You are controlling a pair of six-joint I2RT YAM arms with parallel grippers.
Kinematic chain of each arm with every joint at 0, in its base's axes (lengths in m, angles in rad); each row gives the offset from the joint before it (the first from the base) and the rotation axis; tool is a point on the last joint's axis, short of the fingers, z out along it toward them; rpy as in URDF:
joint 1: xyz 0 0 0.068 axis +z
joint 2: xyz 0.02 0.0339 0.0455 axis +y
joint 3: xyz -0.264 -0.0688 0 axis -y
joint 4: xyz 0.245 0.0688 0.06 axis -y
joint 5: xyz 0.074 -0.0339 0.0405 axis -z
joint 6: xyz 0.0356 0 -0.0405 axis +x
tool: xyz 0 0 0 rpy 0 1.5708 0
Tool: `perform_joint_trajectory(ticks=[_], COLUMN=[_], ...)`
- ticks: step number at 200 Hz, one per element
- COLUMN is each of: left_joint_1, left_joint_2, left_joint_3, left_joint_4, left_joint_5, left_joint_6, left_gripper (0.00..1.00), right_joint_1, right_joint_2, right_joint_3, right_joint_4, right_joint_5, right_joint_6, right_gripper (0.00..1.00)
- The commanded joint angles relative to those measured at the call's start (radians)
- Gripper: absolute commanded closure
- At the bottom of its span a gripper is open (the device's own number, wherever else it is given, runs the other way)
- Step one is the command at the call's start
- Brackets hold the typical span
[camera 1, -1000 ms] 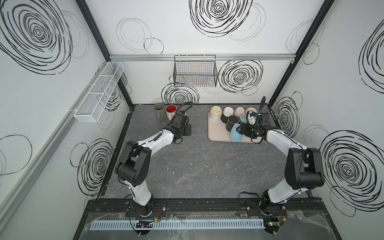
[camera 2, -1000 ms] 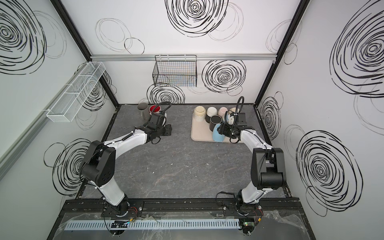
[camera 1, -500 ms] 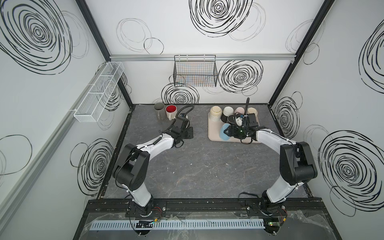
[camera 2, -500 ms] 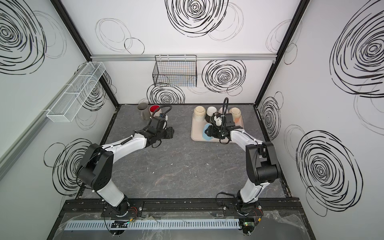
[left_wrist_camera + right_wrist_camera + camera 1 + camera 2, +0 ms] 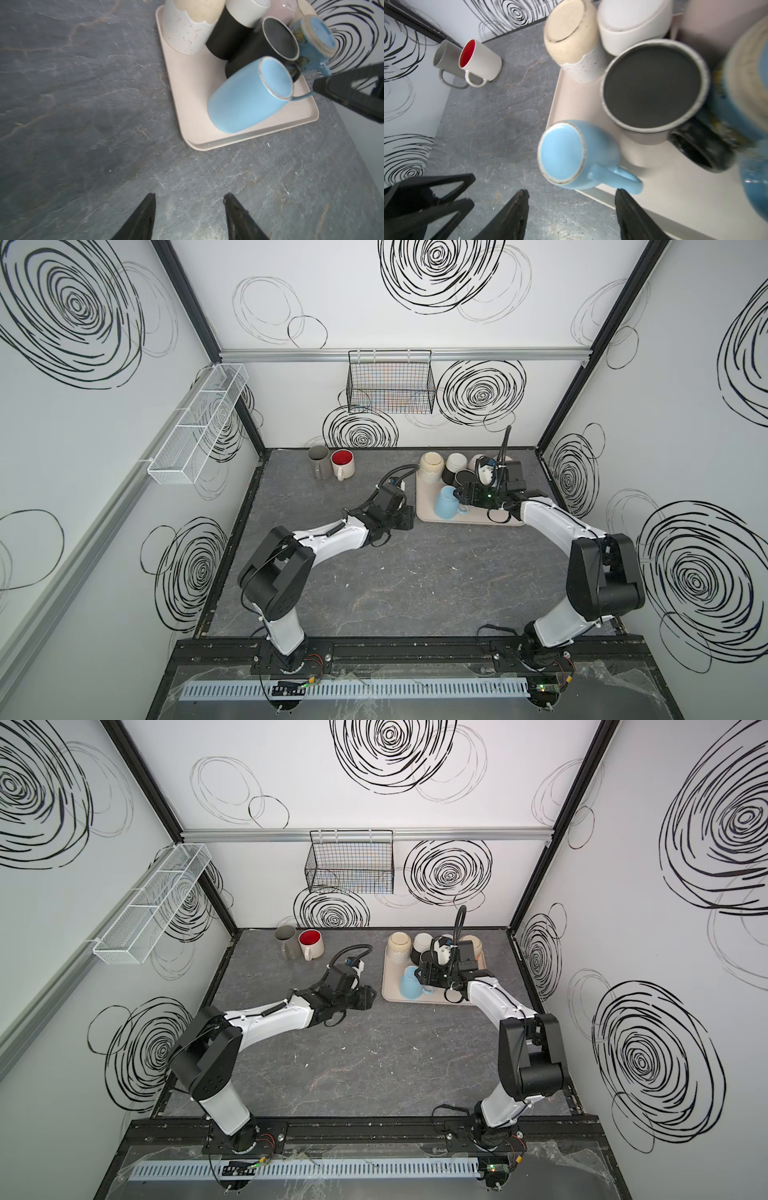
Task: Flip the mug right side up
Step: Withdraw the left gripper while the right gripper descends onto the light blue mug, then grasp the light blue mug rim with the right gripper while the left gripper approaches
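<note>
Pale blue glazed mug [image 5: 446, 502], rounded and wider toward the mouth, with a flat base ringed in bare speckled clay; it stands mouth down on the near left part of the tray [image 5: 478, 519], its loop handle pointing toward the right gripper [image 5: 461, 495]. Tray: beige, matte, rectangular with rounded corners and a low rim, lying on the table [image 5: 395, 572], whose dark grey top looks like stone with pale veins. Right gripper: black tapered fingers [image 5: 629, 207] apart, the blue handle just beside one tip; whether it touches cannot be told. Left gripper [image 5: 190, 195]: black pointed fingers apart, over bare table just beside the tray's near left corner. Other pieces on the tray, all base up: a cream mug [image 5: 431, 464] with a scalloped glaze line and coloured specks on white; a white-bottomed black mug [image 5: 456, 464]; a charcoal mug [image 5: 654, 87] with a speckled grey foot ring; a deeper blue mug [image 5: 311, 41] printed with butterflies. Against the back wall, upright and touching: a plain grey mug [image 5: 318, 460] and a white mug [image 5: 343, 464] with a red inside.
</note>
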Motion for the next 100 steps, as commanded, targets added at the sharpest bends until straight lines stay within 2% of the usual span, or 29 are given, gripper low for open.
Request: perform_joint_trajectory(ticks=[1, 46, 100], left_joint_1=[-0.039, -0.078, -0.056], left_joint_2=[0.042, 0.087, 0.109], left_joint_3=[0.050, 0.066, 0.073], left_joint_4=[0.073, 0.114, 0.135], left_joint_5=[0.031, 0.063, 0.094], left_joint_6=[-0.040, -0.078, -0.093], left_gripper=[0.44, 0.44, 0.44], right_joint_1=[-0.003, 0.007, 0.048], right_joint_2=[0.059, 0.143, 0.108], right_joint_3=[0.059, 0.096, 0.018], right_joint_4=[-0.035, -0.050, 0.006], right_joint_5=[-0.008, -0.101, -0.100], right_joint_6=[-0.077, -0.105, -0.070], right_gripper=[0.30, 0.28, 0.28])
